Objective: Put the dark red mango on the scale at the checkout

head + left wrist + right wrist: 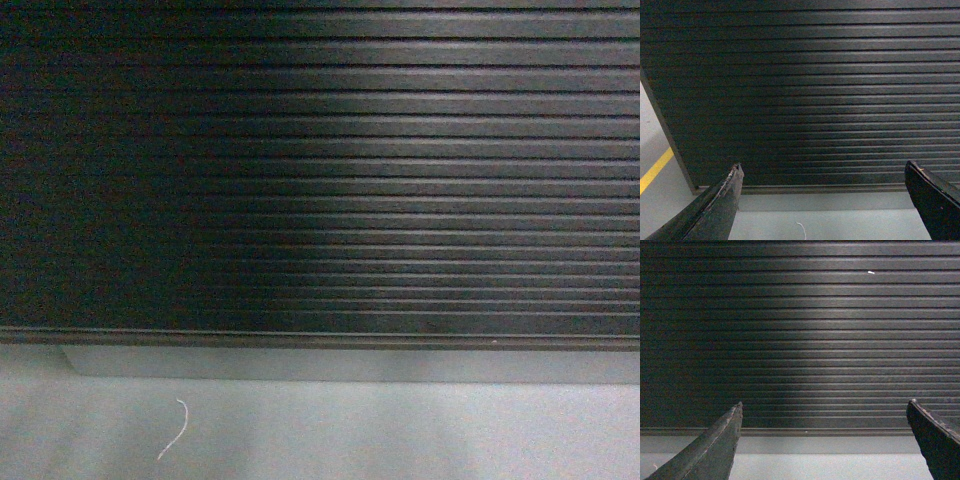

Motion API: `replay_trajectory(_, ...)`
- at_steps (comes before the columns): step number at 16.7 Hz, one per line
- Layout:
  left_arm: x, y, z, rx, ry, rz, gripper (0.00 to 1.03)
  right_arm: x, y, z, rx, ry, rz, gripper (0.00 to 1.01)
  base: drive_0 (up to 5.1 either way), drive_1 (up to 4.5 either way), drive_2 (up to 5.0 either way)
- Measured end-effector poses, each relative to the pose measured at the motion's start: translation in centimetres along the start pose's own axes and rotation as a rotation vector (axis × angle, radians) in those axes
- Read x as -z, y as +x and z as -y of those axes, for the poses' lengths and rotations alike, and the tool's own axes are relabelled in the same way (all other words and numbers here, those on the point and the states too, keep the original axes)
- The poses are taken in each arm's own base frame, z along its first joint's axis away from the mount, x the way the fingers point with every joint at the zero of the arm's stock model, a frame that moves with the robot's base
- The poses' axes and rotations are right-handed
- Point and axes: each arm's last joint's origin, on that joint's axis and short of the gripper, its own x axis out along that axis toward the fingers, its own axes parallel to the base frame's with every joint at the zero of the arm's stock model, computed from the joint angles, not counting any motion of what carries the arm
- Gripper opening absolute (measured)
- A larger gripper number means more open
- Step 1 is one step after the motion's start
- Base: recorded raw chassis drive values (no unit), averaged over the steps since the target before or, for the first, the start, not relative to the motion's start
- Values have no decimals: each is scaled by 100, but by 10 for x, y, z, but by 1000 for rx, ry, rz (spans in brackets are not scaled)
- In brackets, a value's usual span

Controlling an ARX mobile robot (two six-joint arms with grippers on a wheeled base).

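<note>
The ribbed dark front of the checkout (330, 170) fills all views. Left end effector (822, 200) and right end effector (822, 440) both have fingers spread wide, holding nothing, above the grey floor (400, 430).

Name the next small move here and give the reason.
Probably raise the view toward the counter top. All three views show only the checkout's ribbed front and grey floor; no mango or scale is visible. Both the left gripper and right gripper are open and empty.
</note>
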Motion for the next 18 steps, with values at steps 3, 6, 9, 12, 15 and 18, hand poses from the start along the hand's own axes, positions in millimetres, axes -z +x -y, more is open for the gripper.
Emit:
replay_trajectory(3, 0, 0, 0, 0, 0, 0, 98, 0, 0, 0, 0, 0, 0, 98, 1, 222, -220)
replay_trajectory(6, 0, 0, 0, 0, 0, 0, 98, 0, 0, 0, 0, 0, -1, 98, -11, 210, -231)
replay_trajectory(9, 0, 0, 0, 0, 0, 0, 98, 0, 0, 0, 0, 0, 0, 98, -8, 212, -227)
replay_trajectory(12, 0, 0, 0, 0, 0, 0, 98, 0, 0, 0, 0, 0, 0, 98, 0, 40, -39)
replay_trajectory(15, 0, 0, 0, 0, 0, 0, 98, 0, 0, 0, 0, 0, 0, 98, 0, 0, 0)
replay_trajectory(18, 0, 0, 0, 0, 0, 0, 98, 0, 0, 0, 0, 0, 0, 98, 0, 0, 0)
